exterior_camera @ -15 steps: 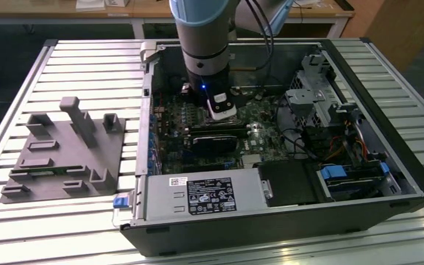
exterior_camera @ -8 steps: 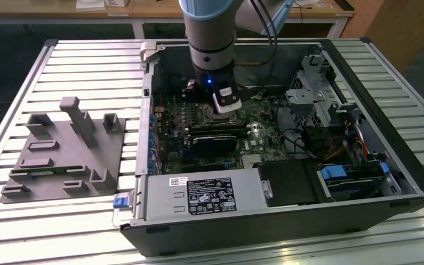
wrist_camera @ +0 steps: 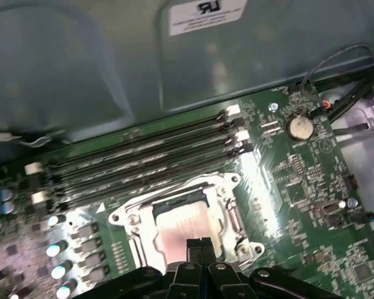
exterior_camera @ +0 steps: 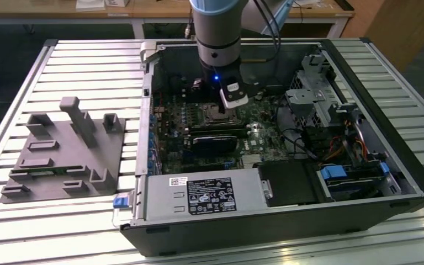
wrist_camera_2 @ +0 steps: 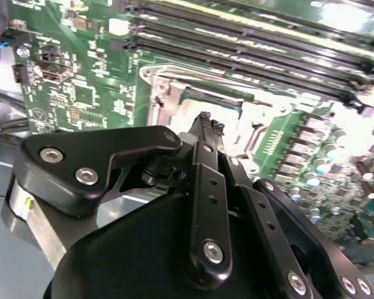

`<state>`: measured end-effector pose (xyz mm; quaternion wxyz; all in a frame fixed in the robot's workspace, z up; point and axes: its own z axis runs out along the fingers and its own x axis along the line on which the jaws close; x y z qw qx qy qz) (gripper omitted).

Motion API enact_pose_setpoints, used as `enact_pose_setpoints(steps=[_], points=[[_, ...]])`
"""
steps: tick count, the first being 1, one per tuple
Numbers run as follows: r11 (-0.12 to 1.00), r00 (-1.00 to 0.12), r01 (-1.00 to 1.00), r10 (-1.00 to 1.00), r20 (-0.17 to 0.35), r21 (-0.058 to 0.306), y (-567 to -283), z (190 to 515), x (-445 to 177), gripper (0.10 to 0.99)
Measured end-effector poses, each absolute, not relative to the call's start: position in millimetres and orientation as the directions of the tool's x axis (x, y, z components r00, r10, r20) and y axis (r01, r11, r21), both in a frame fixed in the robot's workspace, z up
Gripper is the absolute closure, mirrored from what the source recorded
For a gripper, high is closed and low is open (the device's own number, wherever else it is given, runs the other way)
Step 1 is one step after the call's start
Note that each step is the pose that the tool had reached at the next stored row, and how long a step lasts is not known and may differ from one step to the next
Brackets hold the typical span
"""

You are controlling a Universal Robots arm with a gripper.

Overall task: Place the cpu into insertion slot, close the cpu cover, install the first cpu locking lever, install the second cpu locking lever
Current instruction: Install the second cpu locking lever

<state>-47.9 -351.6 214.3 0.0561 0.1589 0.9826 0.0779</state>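
A: What's the setting?

B: A slatted metal table (exterior_camera: 86,61) carries an open computer case (exterior_camera: 388,116) lying on its side; wooden furniture stands behind it at twelve o'clock. A grey plastic fixture (exterior_camera: 64,154) with upright posts sits on the table at nine o'clock from the case, close beside it.

A: And inside the case?

B: A green motherboard (exterior_camera: 260,141), a silvery power-supply box (exterior_camera: 212,194) at six o'clock, and drive bays with cables at three o'clock. The insertion slot (wrist_camera: 187,218) sits beside the long memory slots (wrist_camera: 143,165).

A: Where's the cpu?

B: The cpu (wrist_camera: 184,233) lies in the insertion slot, its silvery top showing in the first wrist view through the cpu cover (wrist_camera: 134,218), which looks to be lying flat around it.

A: The arm?

B: It reaches down into the case. The hand (wrist_camera: 201,244) has its fingers pressed together, gripping nothing, with the tips right above the cpu's edge. I cannot tell whether they touch it.
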Motion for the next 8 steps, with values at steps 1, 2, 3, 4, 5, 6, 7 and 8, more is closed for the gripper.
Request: enact_pose_setpoints(steps=[1,2,3,4,5,6,7,8], points=[[0.938,-0.943,0.304,0.321,-0.086,0.168,-350.7,214.1,-46.7,0.98],[0.938,-0.943,0.304,0.321,-0.087,0.167,-350.7,214.1,-46.6,0.98],[0.938,-0.943,0.304,0.321,-0.087,0.167,-350.7,214.1,-46.6,0.98],[0.938,-0.943,0.304,0.321,-0.087,0.167,-350.7,214.1,-46.6,0.98],[0.938,-0.943,0.304,0.321,-0.087,0.167,-350.7,214.1,-46.6,0.98],[0.938,-0.943,0.304,0.321,-0.087,0.167,-350.6,214.1,-46.5,0.98],[0.938,-0.943,0.304,0.321,-0.087,0.167,-350.7,214.1,-46.5,0.98],[0.938,-0.943,0.304,0.321,-0.087,0.167,-350.6,214.1,-46.5,0.98]])
